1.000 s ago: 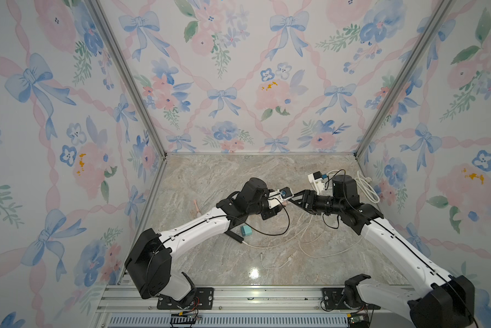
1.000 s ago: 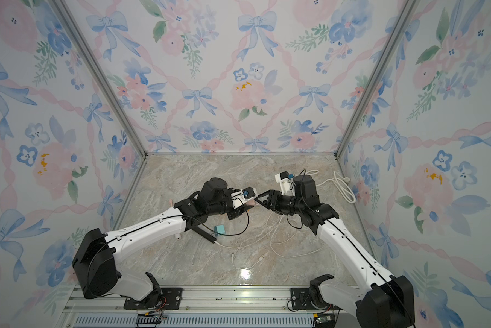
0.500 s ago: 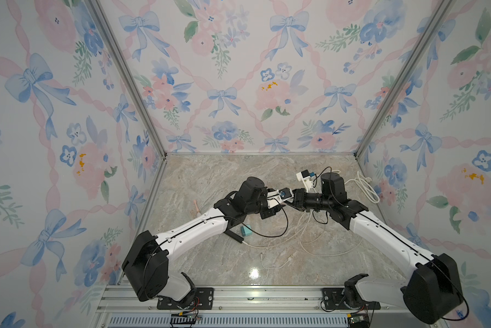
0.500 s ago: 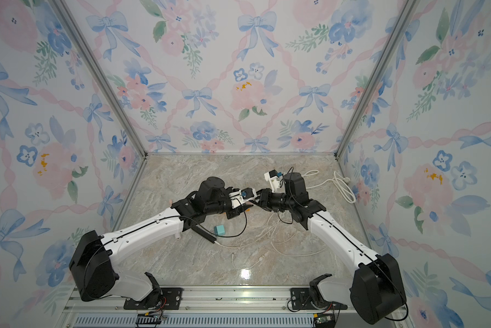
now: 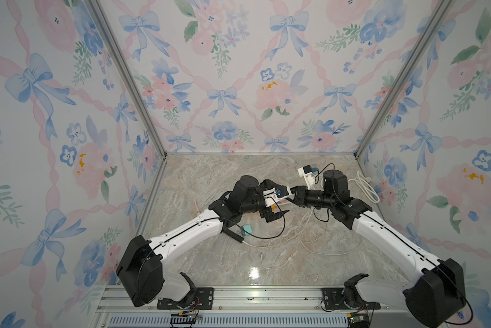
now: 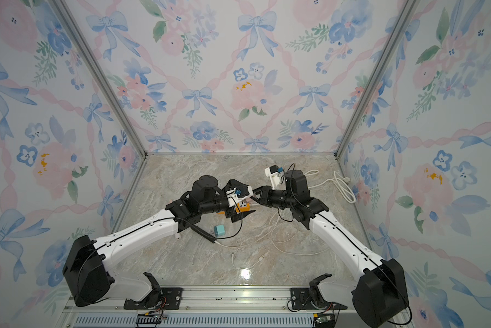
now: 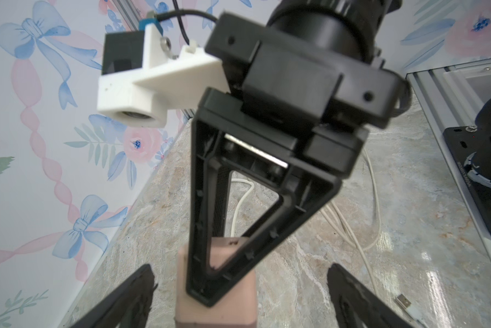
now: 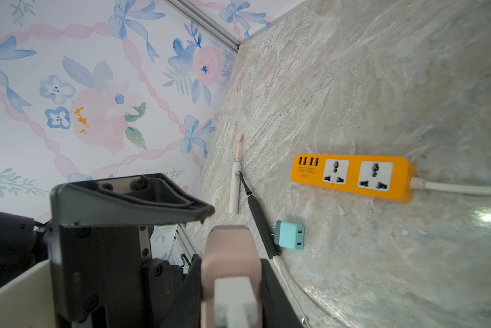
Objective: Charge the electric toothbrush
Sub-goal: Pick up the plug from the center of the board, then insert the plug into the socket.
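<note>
While the right gripper point(image 8: 230, 252) pinches the pink adapter point(image 7: 233, 313) between its jaws, a white plug point(image 8: 233, 301) seated in the adapter's near face, the left gripper point(image 7: 240, 272) stands spread wide on either side of it, touching nothing. This reads as a hand-over above the middle of the counter point(image 5: 210, 176). The sound course is to make sure the pinch sits square on the adapter's flat sides, draw the left gripper straight back clear of the plug, and only then turn the adapter toward the orange strip point(image 8: 352, 177) lying just beneath. The adapter's prongs are hidden, so their heading cannot be told. The strip may skate on the polished stone when pushed, so the left gripper could brace it. Toward the left edge lie the black brush point(image 8: 260, 221), with a white lead point(image 8: 278, 264) at its base, and beside it the white brush point(image 8: 233, 193). A teal adapter point(image 8: 289, 235) sits just by the black one. A loose cable point(image 7: 403, 303) lies toward the front edge, and the strip's cord point(image 8: 466, 188) runs off to coil near the back right corner. Floral, bow-patterned walls point(image 5: 238, 85) close three sides.
</note>
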Robot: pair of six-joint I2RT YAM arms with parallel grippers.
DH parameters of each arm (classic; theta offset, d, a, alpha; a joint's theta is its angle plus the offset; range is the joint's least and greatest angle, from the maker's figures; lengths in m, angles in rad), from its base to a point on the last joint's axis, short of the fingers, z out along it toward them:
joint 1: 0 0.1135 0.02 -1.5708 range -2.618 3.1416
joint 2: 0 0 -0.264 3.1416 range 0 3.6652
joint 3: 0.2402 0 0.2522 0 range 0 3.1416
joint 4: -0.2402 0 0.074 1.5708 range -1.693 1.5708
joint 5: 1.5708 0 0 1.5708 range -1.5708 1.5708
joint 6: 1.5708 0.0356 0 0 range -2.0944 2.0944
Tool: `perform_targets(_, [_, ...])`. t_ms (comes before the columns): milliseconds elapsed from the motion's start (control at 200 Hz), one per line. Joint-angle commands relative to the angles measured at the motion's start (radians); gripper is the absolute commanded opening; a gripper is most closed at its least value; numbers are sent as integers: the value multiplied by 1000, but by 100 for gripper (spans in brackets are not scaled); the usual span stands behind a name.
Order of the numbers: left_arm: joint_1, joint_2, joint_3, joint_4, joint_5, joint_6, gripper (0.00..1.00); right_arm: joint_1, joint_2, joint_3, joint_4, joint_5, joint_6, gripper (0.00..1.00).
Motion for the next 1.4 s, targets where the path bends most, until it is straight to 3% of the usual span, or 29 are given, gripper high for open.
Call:
perform_targets(0, [12, -104, -61, 32, -5, -59, 98, 13, 37, 155, -218, 201, -249, 8])
perform_targets(125, [90, -222, -122, 43, -59, -262, 98, 66, 177, 342, -413, 412, -455, 8])
perform_targets(235, [196, -307, -147, 32, -211, -496, 98, 114, 307, 484, -509, 508, -468, 10])
perform_targets(345, [342, -355, -183, 32, -220, -649, 98, 176, 404, 567, -527, 563, -487, 11])
perform_targets(430, [447, -344, -197, 22, -161, -694, 98, 227, 476, 609, -543, 557, -660, 12])
perform_targets(540, [525, -314, -219, 23, -87, -678, 98, 262, 533, 624, -587, 564, -1018, 14])
perform_targets(835, [552, -328, -261, 25, -85, -618, 98, 166, 635, 665, -657, 338, -1621, 10])
perform_targets(935, [552, -348, -281, 27, -75, -596, 98, 118, 688, 702, -691, 227, -1722, 9])
perform_targets(1040, [552, -350, -290, 28, -48, -579, 98, 100, 765, 777, -749, 197, -1776, 8])
perform_targets(1390, [553, -350, -294, 26, -54, -564, 98, 74, 933, 920, -842, 161, -1747, 9])
